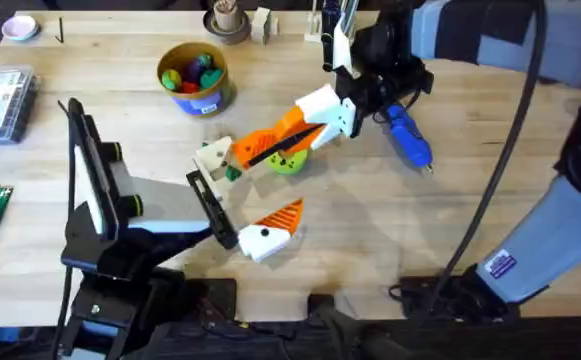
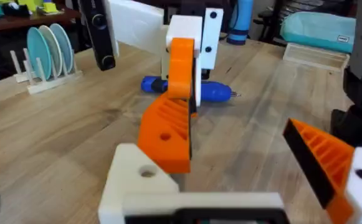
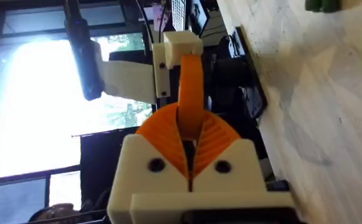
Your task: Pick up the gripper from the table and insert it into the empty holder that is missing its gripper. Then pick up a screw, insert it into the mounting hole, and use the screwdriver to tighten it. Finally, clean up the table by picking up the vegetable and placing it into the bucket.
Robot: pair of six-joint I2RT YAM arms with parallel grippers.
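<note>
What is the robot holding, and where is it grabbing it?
The right gripper pinches the orange wedge by one end; the left gripper holds nothing.

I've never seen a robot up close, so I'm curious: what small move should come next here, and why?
Probably the right gripper, shut on the small orange plastic wedge, should ease it the last bit into the plain white wedge-shaped block; the wedge rests against that block but looks unseated.
</note>
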